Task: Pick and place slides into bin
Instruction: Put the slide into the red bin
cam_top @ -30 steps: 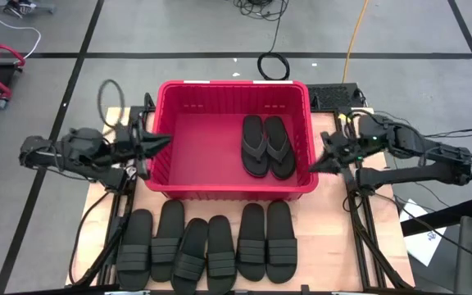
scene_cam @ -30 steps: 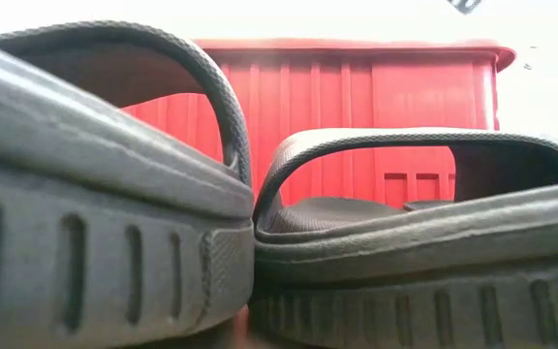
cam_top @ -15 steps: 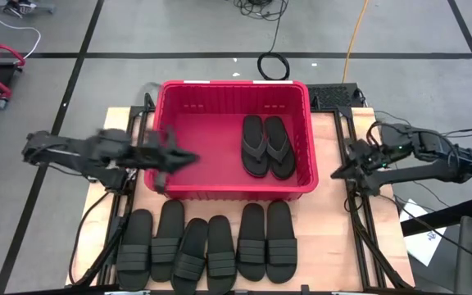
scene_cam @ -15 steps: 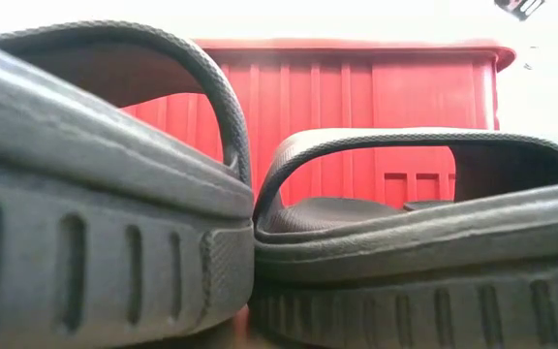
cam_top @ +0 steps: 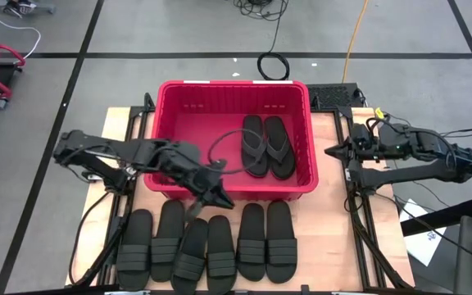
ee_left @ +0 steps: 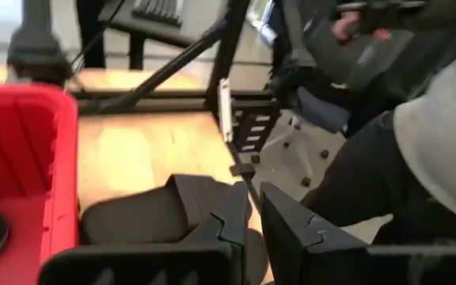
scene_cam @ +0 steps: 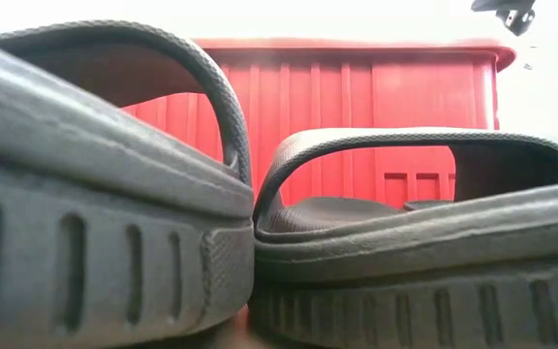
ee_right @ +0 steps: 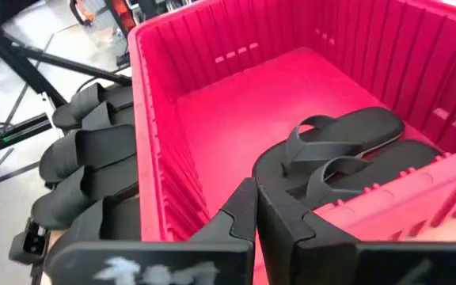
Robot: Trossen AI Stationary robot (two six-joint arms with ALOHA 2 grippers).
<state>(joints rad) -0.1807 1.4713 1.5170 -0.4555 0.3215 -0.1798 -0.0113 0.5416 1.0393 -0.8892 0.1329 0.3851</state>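
Note:
The red bin stands at the table's middle, with two thong slides lying flat on its floor at the right side. Several band-strap slides lie in a row on their soles along the near edge. My left gripper reaches in from the left and hangs shut over the bin's near wall, above that row and touching nothing. My right gripper waits shut beside the bin's right wall. In the right wrist view the bin, the thong slides and the row show past its fingers.
Black frame rails run along both sides of the wooden table. My left arm's cable loop hangs over the bin's inside. Beyond the table's right edge a person shows in the left wrist view.
My left gripper has swung from the bin's left wall toward the right and the near edge, across the bin's near left corner, turning as it went. It now hangs over the near wall. My right gripper has drawn a little back from the bin's right wall. The slides lie as before.

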